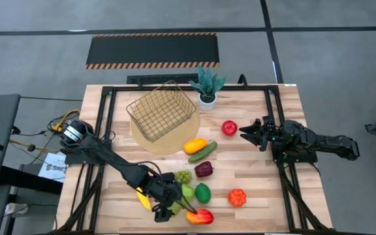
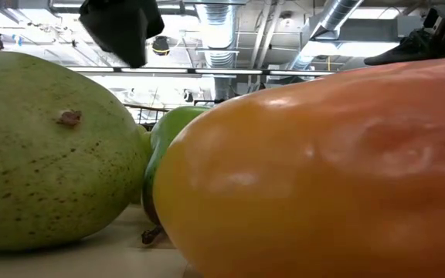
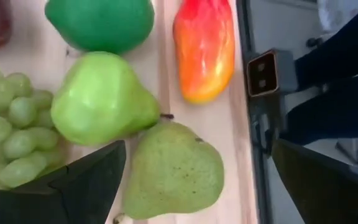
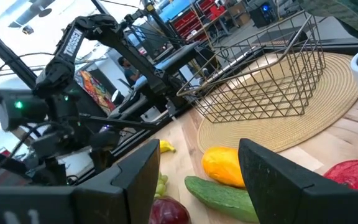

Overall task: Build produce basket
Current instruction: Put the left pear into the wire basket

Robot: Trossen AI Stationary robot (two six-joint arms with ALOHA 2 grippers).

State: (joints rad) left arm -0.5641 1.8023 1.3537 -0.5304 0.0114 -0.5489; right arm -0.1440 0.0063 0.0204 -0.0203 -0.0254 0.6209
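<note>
My left gripper (image 1: 168,207) hangs open over the table's near edge. In the left wrist view its fingers (image 3: 86,180) stand on either side of a speckled green pear (image 3: 173,171), which lies on the table, without plainly touching it. Beside that pear lie a smooth green pear (image 3: 101,99), grapes (image 3: 11,130), a round green fruit (image 3: 101,22) and a red-yellow mango (image 3: 205,50). The gold wire basket (image 1: 162,111) sits on a round tan mat. My right gripper (image 1: 245,134) is open, just right of the red apple (image 1: 229,127).
A yellow mango (image 1: 194,145), cucumber (image 1: 203,152), purple piece (image 1: 203,170), orange piece (image 1: 237,197) and banana (image 1: 143,199) lie mid-table. A potted plant (image 1: 207,85) stands at the far edge next to the mat (image 1: 175,140). The table's near edge (image 3: 244,124) runs close by the left gripper.
</note>
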